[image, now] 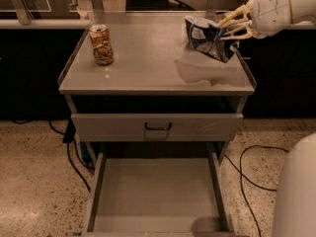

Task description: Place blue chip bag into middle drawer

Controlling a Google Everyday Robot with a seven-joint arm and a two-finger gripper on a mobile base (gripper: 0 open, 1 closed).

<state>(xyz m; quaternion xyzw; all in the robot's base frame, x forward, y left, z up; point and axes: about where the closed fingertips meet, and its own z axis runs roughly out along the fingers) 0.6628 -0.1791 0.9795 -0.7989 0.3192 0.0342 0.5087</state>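
Here the surface (148, 63) of the grey cabinet takes up most of the view, and below it the middle drawer (155, 194) stands pulled open, its floor bare, under a closed drawer with a black handle (158, 127). At the surface's far right corner the gripper (222, 30) reaches in from the right, jaws closed on the blue chip bag (201, 35), which looks raised at that corner. A tan can (101, 44) stands well apart on the left. The grasp looks done; next comes carrying the bag forward past the front edge and down over the drawer.
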